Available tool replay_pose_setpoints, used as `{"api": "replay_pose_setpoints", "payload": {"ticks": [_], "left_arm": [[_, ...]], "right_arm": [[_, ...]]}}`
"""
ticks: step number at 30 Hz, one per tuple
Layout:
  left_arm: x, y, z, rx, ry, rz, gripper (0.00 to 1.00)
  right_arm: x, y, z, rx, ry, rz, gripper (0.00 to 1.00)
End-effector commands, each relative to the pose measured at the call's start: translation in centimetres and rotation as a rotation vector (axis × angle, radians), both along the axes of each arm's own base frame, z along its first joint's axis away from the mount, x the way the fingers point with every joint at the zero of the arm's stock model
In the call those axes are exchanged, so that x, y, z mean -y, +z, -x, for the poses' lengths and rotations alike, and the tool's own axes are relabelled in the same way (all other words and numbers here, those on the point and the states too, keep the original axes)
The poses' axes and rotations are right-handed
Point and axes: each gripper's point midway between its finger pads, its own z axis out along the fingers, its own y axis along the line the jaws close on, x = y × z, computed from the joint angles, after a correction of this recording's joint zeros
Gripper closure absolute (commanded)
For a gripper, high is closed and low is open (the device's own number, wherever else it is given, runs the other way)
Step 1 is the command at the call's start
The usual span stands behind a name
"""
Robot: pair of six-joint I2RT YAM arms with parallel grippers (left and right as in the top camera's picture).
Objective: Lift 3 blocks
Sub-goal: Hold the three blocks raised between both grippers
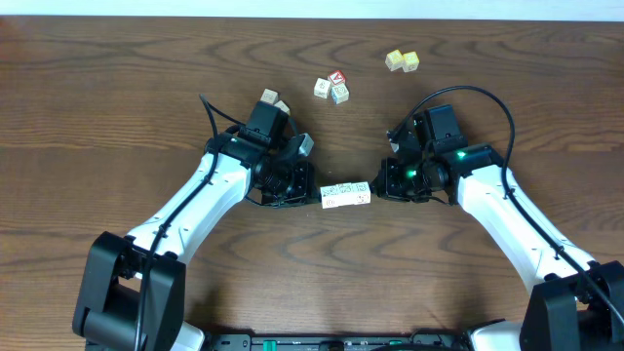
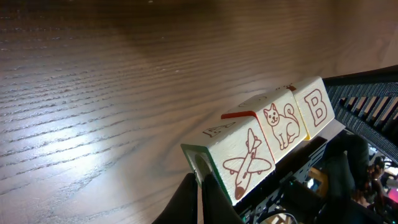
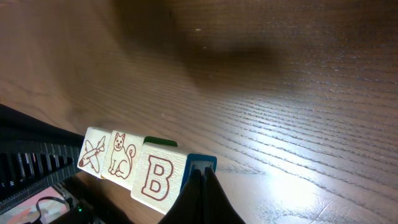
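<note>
1. The left gripper [image 2: 199, 194] is pressing its fingers, closed together with nothing between them, against the green-edged end of the airplane block [image 2: 249, 163].
2. The right gripper [image 3: 200, 191], fingers likewise closed together on nothing, is pushing against the blue end of the B block [image 3: 155, 177].
3. The three blocks [image 1: 346, 195] are sitting in one straight row, face to face, squeezed between the two grippers near the middle of the desk [image 1: 117, 78]. The cat block [image 2: 281, 127] is sitting between the other two. The row is hanging above the desk, not resting on it.
4. Farther back, two pale blocks [image 1: 273, 99] are lying just behind the left gripper.
5. Beyond the row, a cluster of three blocks [image 1: 331, 88], one showing red, is lying bunched together.
6. Farthest off, two pale yellow blocks [image 1: 402, 61] are lying side by side, touching.
</note>
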Motion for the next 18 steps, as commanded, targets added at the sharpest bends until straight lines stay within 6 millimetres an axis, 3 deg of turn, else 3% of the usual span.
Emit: {"api": "replay_pose_setpoints", "payload": {"ticks": [1, 18], "left_arm": [[2.5, 2.2, 0.2, 0.006, -0.052, 0.122, 0.93], [3.8, 2.3, 0.4, 0.024, -0.070, 0.133, 0.93]], "right_arm": [[-4.4, 2.7, 2.6, -0.028, 0.132, -0.173, 0.99], [-4.2, 2.4, 2.3, -0.019, 0.120, -0.152, 0.99]]}}
